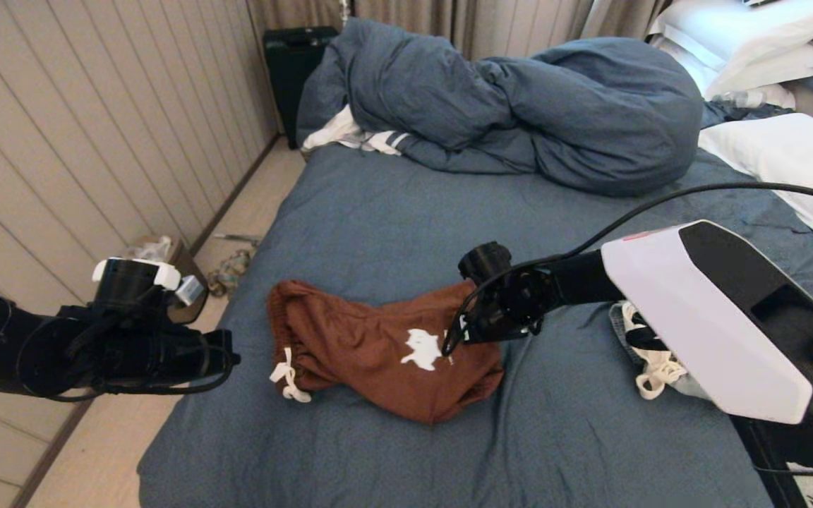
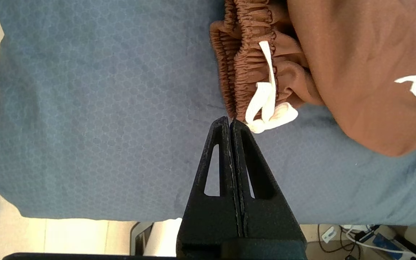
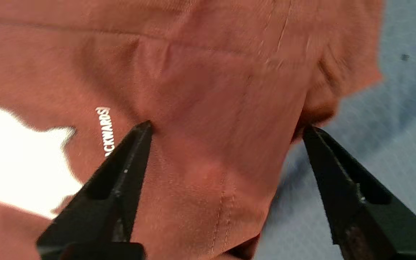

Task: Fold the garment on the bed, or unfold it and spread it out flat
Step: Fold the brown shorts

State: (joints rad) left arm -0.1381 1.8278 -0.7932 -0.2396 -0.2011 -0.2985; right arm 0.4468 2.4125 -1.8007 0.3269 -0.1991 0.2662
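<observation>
The garment (image 1: 371, 346) is a pair of rust-brown shorts with a white print and a white drawstring (image 1: 286, 381), lying bunched on the bed (image 1: 392, 219). My right gripper (image 1: 452, 342) is down at the shorts' right part, beside the print. Its jaws stand wide open, and in the right wrist view the right gripper (image 3: 226, 127) straddles a fold of the brown garment (image 3: 211, 90) without pinching it. My left gripper (image 1: 226, 356) hovers shut at the bed's left edge. In the left wrist view the left gripper (image 2: 230, 121) has its tips just short of the waistband and drawstring (image 2: 265, 108), holding nothing.
A bunched blue duvet (image 1: 519, 106) and white pillows (image 1: 787, 148) fill the far side. Another garment with a white cord (image 1: 650, 367) lies under my right arm. A striped white cloth (image 1: 371, 137) peeks from the duvet. A black case (image 1: 297, 63), a wall and floor clutter (image 1: 230, 271) are left.
</observation>
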